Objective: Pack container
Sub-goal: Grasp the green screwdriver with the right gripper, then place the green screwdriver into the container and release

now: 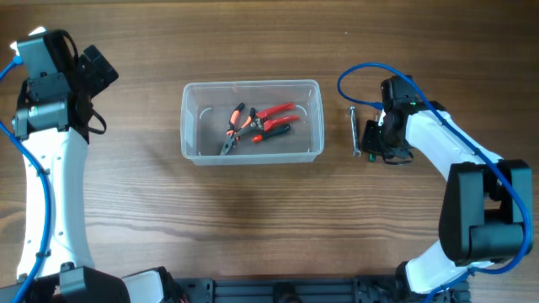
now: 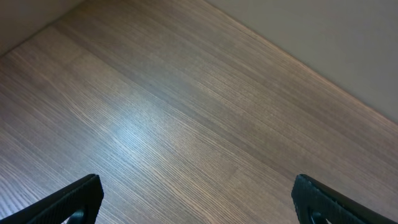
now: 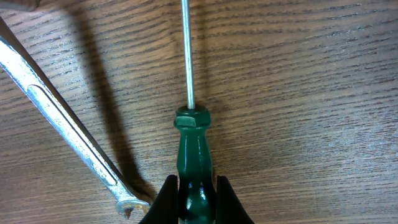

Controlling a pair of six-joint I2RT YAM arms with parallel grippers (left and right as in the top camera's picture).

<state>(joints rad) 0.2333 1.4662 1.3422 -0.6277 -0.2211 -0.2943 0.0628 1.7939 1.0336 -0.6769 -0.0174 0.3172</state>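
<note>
The container [image 1: 189, 126] is clear, pliers [image 1: 271, 112] red-black, screwdriver [image 3: 194, 152] green, wrench [image 3: 62, 125] silver, table [image 1: 253, 223] wood-grained.

The table [image 3: 298, 93] is matt wood with a fine grain, and the container [image 1: 251, 84] is clear, smooth plastic. The screwdriver [image 3: 194, 155] has a glossy green plastic handle and a smooth metal shaft. At its nine o'clock the wrench [image 3: 62, 124] is silvery, speckled metal.

Wrench [image 1: 354, 131] lies between container [image 1: 253, 83] and screwdriver [image 3: 195, 143] in right gripper [image 3: 198, 196].
</note>
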